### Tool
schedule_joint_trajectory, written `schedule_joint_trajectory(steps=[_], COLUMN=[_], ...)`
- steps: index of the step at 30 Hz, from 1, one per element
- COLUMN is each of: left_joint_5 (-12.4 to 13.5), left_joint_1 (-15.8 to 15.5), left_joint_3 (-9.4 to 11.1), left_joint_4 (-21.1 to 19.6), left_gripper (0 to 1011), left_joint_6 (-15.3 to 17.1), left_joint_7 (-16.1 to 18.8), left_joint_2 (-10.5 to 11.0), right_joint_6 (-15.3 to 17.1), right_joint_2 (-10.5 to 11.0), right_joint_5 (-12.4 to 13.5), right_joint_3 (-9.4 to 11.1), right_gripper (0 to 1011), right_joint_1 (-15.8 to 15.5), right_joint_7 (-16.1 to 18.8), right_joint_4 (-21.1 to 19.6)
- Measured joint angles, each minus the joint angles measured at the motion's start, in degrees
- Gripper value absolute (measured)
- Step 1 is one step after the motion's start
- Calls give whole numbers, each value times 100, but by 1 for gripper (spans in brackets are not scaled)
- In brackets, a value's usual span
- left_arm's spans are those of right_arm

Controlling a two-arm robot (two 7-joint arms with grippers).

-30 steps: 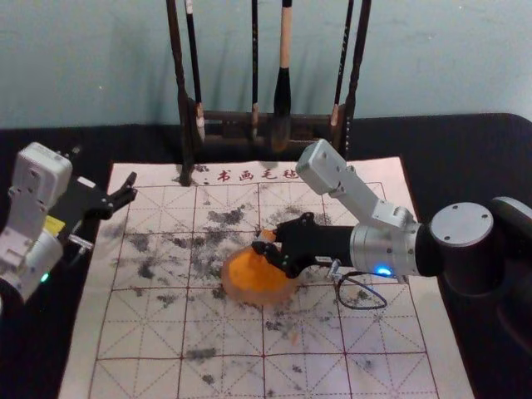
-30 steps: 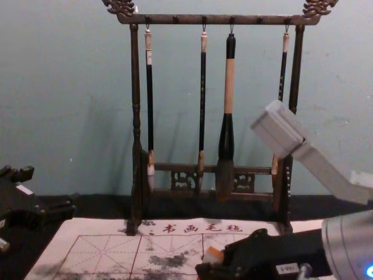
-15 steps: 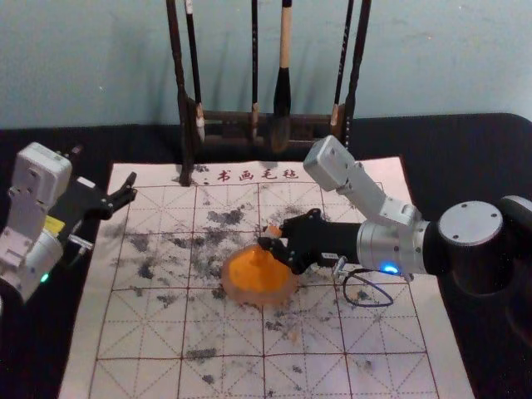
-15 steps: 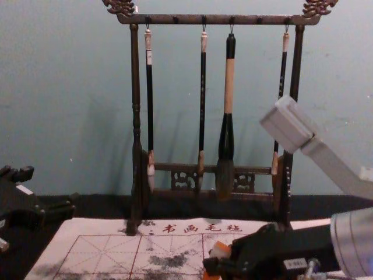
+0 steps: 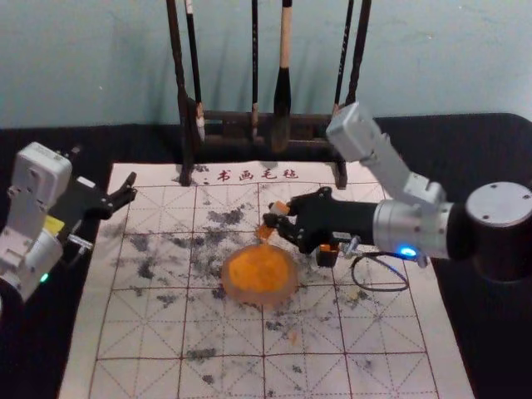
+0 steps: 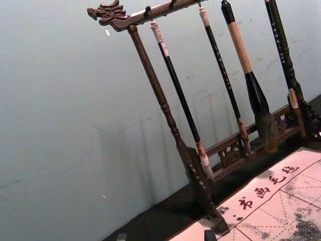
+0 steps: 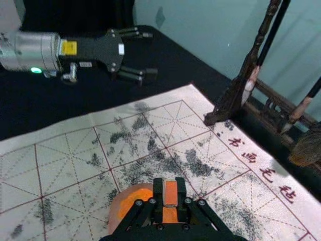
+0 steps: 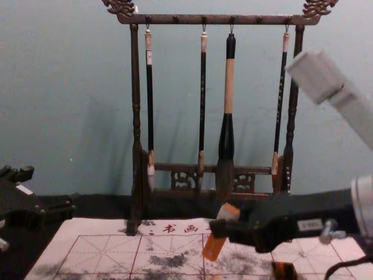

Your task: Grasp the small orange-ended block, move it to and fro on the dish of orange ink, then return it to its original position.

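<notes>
Mat [image 5: 150, 332] beneath, a dish [image 5: 261, 298] holds orange ink [image 5: 256, 272], right claw [image 5: 272, 219] gripping block [image 5: 264, 232] nearby.

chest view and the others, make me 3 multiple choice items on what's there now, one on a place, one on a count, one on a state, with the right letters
1. Where is the orange-ended block?
A) lying flat on the mat
B) in the right gripper
C) leaning on the back wall

2. How many brushes hang from the rack?
A) two
B) six
C) four

3. What state is the left gripper in?
A) open
B) shut on the orange-ended block
C) shut on one of the brushes

Right letters:
1 B: the right wrist view shows it clasped between the fingers.
2 C: the chest view shows four hanging side by side.
3 A: its fingers stand apart with nothing between them.
</notes>
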Motion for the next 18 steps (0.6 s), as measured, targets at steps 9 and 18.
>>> schedule_joint_trajectory(steps=[9,18], left_joint_5=[0,0], left_joint_1=[0,0], left_joint_3=[0,0], left_joint_4=[0,0], left_gripper=[1001,1001], left_joint_6=[0,0], left_joint_7=[0,0], left_joint_2=[0,0], right_joint_6=[389,809], right_joint_2=[337,792], right_joint_5=[422,639], right_joint_3=[284,479], right_gripper=[121,121], right_joint_1=[-215,-521], right_joint_7=[-158,-502], right_joint_4=[-486,-860])
